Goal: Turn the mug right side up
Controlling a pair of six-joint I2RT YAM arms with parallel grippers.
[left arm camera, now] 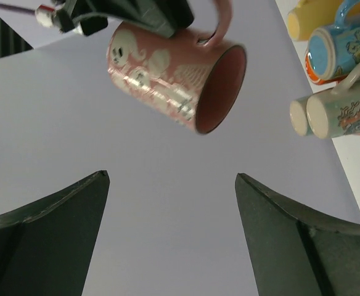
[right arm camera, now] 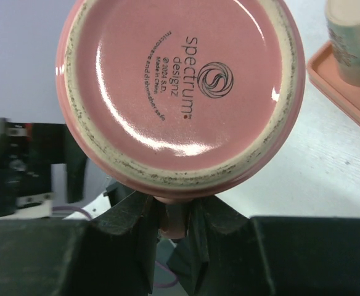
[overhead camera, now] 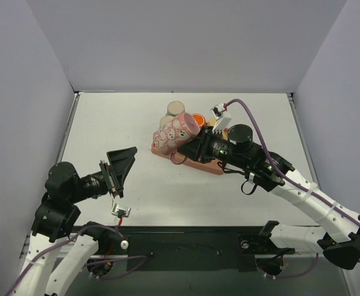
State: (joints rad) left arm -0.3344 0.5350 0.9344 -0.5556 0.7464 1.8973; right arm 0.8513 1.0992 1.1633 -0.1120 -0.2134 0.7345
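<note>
We see the pink mug point(overhead camera: 175, 131) lying on its side over the left end of a flat salmon tray point(overhead camera: 209, 166), toward the far middle of the white table point(overhead camera: 106, 123). We cannot tell whether it touches the tray. It is a glossy ceramic cylinder with pale cartoon figures printed on its wall. Its mouth points left, and its round base faces the right arm. In the right wrist view the base shows a shiny pink disc with a printed maker's mark, ringed by a rough, speckled, unglazed rim.

The right gripper point(overhead camera: 190, 143) has its black fingers point(right arm camera: 137, 222) pressed together on the mug's curved handle, just below the base.

The left gripper point(overhead camera: 126, 163) sits to the near left, well apart from the mug, its two matte black wedge-shaped jaws spread wide with nothing between them.

Other mugs stand crowded on the tray just beyond the pink one: a cream mug point(overhead camera: 175, 109) and a blue butterfly mug point(left arm camera: 334, 52).
</note>
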